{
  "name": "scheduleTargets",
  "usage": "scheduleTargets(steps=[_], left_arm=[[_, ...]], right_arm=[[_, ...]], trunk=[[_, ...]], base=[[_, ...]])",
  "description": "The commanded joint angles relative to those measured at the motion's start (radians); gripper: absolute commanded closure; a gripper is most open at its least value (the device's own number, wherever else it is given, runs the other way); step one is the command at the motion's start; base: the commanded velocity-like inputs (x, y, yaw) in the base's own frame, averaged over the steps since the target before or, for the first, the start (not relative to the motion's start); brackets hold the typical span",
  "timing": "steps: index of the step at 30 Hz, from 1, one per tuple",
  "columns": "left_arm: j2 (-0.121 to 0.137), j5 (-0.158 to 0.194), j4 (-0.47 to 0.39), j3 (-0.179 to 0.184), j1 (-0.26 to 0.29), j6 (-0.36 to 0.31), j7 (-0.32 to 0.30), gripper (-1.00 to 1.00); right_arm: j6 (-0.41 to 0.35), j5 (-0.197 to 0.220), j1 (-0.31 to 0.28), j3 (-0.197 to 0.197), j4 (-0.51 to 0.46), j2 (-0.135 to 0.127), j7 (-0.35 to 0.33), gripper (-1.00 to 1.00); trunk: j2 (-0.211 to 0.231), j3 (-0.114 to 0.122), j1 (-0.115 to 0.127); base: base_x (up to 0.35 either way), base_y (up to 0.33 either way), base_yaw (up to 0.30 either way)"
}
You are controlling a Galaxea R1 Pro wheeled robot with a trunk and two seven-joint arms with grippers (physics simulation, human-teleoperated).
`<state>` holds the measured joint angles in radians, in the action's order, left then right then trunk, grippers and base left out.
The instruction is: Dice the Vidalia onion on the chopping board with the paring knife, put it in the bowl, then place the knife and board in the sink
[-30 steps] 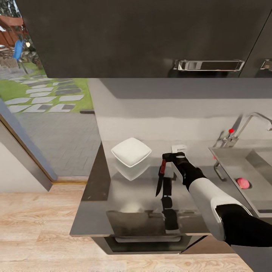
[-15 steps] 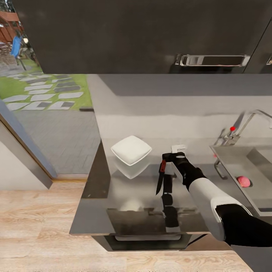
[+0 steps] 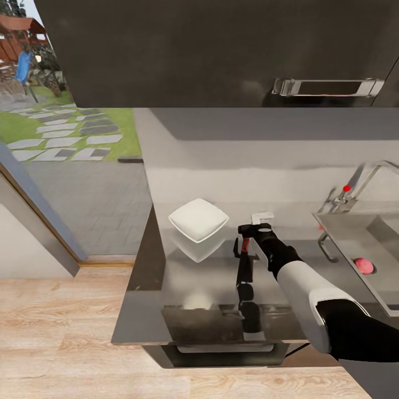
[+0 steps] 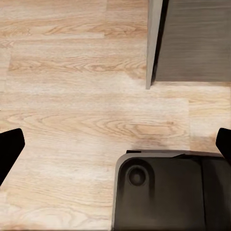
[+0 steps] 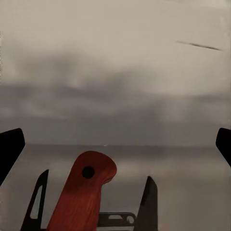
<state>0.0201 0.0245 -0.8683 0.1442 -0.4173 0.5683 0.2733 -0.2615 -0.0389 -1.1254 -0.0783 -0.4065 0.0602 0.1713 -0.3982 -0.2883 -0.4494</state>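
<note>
The right gripper (image 3: pixel 247 229) is open around the paring knife (image 3: pixel 241 250), its dark fingers (image 5: pixel 146 202) flanking the reddish-brown handle in the right wrist view, where the handle's rounded end with a small dark hole stands up between them. In the head view the knife lies on the countertop (image 3: pixel 205 271) below that gripper, but the dark blade merges with the arm's own reflection in the glossy grey surface, so where the blade ends is hard to make out. The left gripper (image 4: pixel 115 144) appears in the left wrist view as two black tips at the picture's opposite edges, spread wide with nothing between them, over the wooden floor (image 4: pixel 72 96) and a dark rounded part of the robot's base (image 4: pixel 163 192). Just beside the knife, toward the left arm's side, the bowl (image 3: pixel 198 220) sits on the countertop, white, squarish and holding nothing. Well apart on the other side, the sink (image 3: pixel 346 235) is cut off by the picture's edge; the Vidalia onion (image 3: pixel 363 265), a small pinkish-red ball, lies inside the grey basin, with the faucet (image 3: pixel 360 183) and its red knob rising behind.
</note>
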Motion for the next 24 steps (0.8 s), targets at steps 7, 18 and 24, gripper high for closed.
scheduleTargets(steps=[7, 18, 24], left_arm=[[-0.012, 0.002, 0.013, 0.005, 0.000, 0.001, 0.007, -1.00], [-0.014, 0.002, 0.015, 0.005, 0.000, 0.001, 0.007, -1.00], [-0.014, 0.002, 0.015, 0.005, 0.000, 0.000, 0.007, -1.00]], right_arm=[[-0.009, -0.004, -0.001, -0.006, -0.001, 0.000, 0.005, -1.00], [-0.009, -0.004, -0.001, -0.006, -0.001, 0.000, 0.005, -1.00], [-0.009, -0.004, -0.001, -0.006, -0.001, 0.000, 0.005, -1.00]], trunk=[[-0.002, -0.002, -0.001], [-0.002, -0.002, -0.001], [-0.002, -0.002, -0.001]], base=[[0.000, 0.002, 0.000], [0.084, -0.051, 0.000], [0.038, -0.021, 0.000]])
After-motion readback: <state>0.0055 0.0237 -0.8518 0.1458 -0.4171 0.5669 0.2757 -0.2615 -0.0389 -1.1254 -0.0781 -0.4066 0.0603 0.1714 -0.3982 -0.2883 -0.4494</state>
